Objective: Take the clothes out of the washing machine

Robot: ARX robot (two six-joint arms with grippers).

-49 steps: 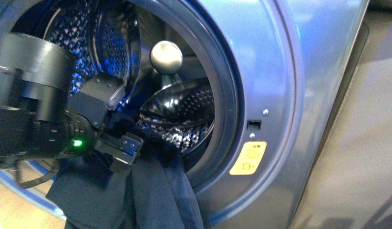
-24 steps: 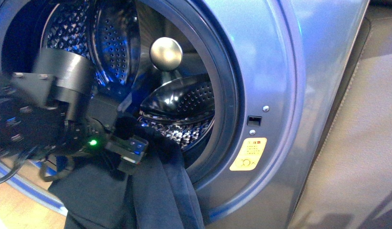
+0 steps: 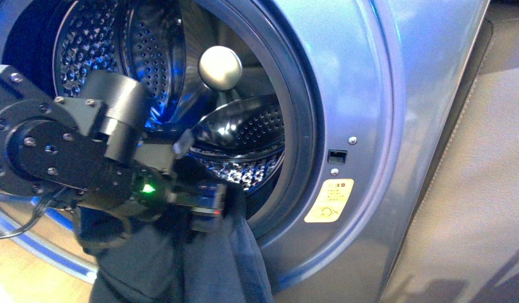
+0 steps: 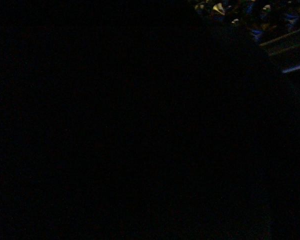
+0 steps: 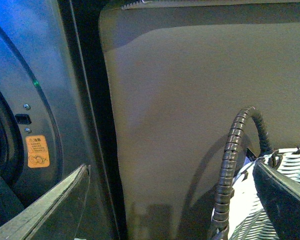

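In the front view the grey washing machine (image 3: 364, 95) fills the frame, its porthole open onto the perforated steel drum (image 3: 244, 136). The dark navy clothes (image 3: 213, 265) hang out over the porthole's lower rim. My left gripper (image 3: 209, 205) is shut on the clothes at the rim, its black arm across the opening. The left wrist view is dark. In the right wrist view my right gripper (image 5: 170, 200) is open and empty, facing a beige panel beside the washing machine (image 5: 40, 100); its yellow sticker (image 5: 38, 151) shows.
A yellow warning sticker (image 3: 329, 201) sits right of the porthole. A beige panel (image 3: 471, 189) stands right of the machine. A woven basket (image 5: 270, 210) and its ribbed handle (image 5: 230, 165) show in the right wrist view. Wooden floor (image 3: 29, 274) lies at lower left.
My left arm has moved right across the porthole, carrying the gripper and the gathered clothes toward the rim's right side. The cloth hanging below has bunched narrower.
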